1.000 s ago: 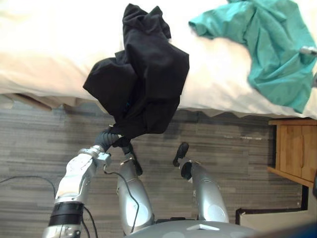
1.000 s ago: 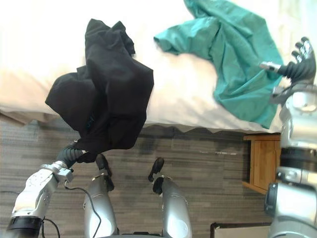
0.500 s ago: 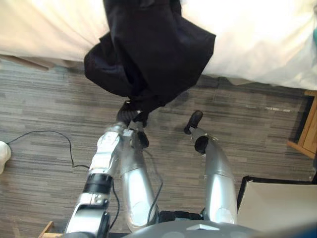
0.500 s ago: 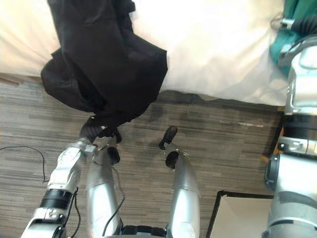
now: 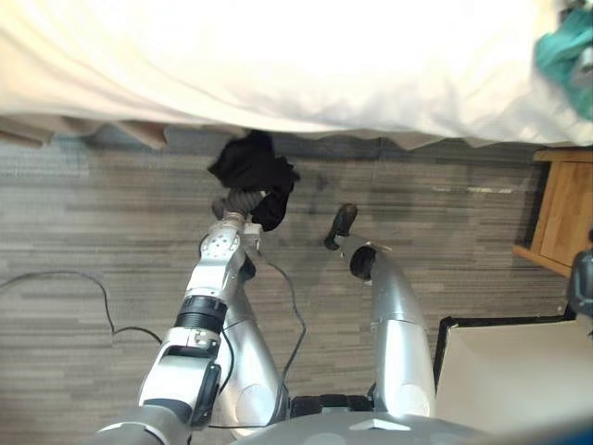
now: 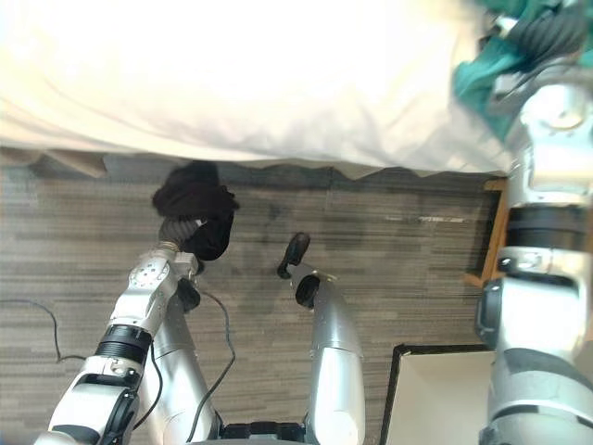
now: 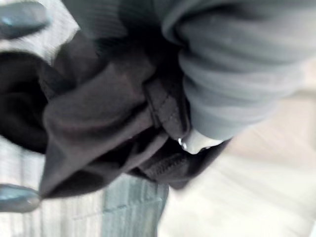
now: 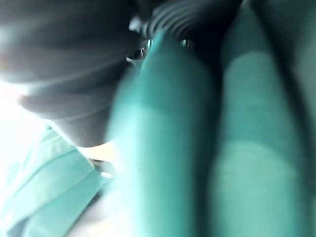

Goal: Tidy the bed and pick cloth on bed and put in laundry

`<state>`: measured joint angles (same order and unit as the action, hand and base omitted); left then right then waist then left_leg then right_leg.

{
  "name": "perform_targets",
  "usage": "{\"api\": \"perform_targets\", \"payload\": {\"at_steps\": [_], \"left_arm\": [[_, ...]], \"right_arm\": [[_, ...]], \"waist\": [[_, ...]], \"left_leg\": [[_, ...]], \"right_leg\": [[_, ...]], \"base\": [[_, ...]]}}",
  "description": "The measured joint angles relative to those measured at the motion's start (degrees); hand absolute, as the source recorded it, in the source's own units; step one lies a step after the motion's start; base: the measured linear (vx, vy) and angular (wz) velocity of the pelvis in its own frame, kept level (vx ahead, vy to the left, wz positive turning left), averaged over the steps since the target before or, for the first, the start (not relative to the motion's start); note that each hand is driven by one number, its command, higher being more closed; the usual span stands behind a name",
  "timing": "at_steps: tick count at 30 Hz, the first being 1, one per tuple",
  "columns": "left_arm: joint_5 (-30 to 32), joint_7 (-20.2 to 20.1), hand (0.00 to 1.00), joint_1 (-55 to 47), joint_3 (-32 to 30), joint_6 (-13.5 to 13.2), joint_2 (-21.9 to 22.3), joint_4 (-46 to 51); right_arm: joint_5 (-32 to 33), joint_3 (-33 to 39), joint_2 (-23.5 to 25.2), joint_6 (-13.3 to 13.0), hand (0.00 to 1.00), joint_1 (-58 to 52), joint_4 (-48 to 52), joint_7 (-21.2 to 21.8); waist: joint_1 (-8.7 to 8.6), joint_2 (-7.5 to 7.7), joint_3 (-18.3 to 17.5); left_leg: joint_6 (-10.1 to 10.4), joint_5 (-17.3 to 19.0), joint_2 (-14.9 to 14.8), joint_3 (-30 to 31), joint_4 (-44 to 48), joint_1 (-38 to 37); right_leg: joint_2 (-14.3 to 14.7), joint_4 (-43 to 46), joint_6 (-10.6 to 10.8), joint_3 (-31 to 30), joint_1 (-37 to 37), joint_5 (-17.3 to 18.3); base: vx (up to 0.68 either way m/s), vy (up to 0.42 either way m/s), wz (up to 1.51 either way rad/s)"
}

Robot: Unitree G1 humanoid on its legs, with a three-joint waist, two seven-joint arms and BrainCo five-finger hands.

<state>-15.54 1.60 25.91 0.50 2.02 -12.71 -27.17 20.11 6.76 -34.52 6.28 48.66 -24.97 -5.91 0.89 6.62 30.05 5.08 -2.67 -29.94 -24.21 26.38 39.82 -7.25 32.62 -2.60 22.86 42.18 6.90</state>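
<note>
Already, in the left eye view, a black cloth (image 5: pixel 252 167) is held bunched in the closed left hand (image 5: pixel 239 200), off the bed (image 5: pixel 278 65); in the right eye view, a teal cloth (image 6: pixel 474 79) is seen beside the right hand (image 6: pixel 547 32), whose grip cannot be told; laundry delivery is judged outstanding.
</note>
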Motion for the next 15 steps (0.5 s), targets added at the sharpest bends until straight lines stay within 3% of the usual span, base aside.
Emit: {"api": "perform_targets", "payload": {"at_steps": [1,5,8,12,14,15], "left_arm": [[-1.4,0.9,1.00,-0.2,0.9,0.4,0.1,0.0],[-2.4,1.5,1.00,-0.3,2.6,1.3,0.7,0.0],[-4.3,2.8,1.00,-0.5,4.1,1.3,0.6,-0.2],[-5.9,3.6,1.00,-1.5,4.0,1.3,0.4,-2.8],[-6.3,3.8,1.00,-5.5,4.0,1.3,0.7,-4.0],[-6.4,3.8,1.00,-6.5,4.0,1.3,0.9,-4.0]], "right_arm": [[1.7,0.1,3.7,-2.4,1.00,-5.8,2.2,1.0],[6.4,0.2,13.1,-6.5,1.00,-21.0,3.9,3.3],[6.6,0.1,19.8,-8.8,1.00,-29.9,3.1,4.2],[7.8,0.7,21.6,-12.7,1.00,-35.5,3.1,5.2],[9.2,3.6,23.4,-16.4,1.00,-38.7,3.5,6.9],[9.6,3.8,23.6,-17.0,1.00,-39.5,3.6,7.5]], "waist": [[-0.16,0.37,-0.7],[-0.73,1.87,-4.9],[-1.35,1.96,-5.2],[-3.23,1.46,-5.9],[-4.51,1.41,-8.3],[-4.70,1.30,-8.8]], "left_leg": [[0.2,0.0,-0.2,-1.5,-1.7,-3.6],[1.6,-1.2,0.1,-5.4,-6.8,-10.9],[2.0,-3.4,2.8,-8.3,-12.9,-18.4],[1.8,-4.9,5.4,-10.8,-18.8,-25.3],[1.8,-5.1,7.0,-13.2,-22.1,-30.2],[1.8,-5.1,7.3,-13.6,-22.6,-31.1]], "right_leg": [[0.8,-1.7,0.2,-0.5,-2.9,-0.1],[2.2,-5.2,0.5,-1.5,-7.6,-0.3],[2.4,-7.7,1.1,-2.6,-12.6,-0.7],[2.5,-10.8,2.5,-4.2,-17.2,-1.6],[2.8,-13.3,3.5,-6.0,-20.4,-2.3],[2.9,-13.8,3.7,-6.3,-21.1,-2.4]], "base": [[0.10,-0.048,-0.26],[0.15,-0.052,-0.15],[0.15,-0.018,-0.09],[0.10,0.020,-0.15],[0.10,0.054,-0.28],[0.10,0.059,-0.26]]}}
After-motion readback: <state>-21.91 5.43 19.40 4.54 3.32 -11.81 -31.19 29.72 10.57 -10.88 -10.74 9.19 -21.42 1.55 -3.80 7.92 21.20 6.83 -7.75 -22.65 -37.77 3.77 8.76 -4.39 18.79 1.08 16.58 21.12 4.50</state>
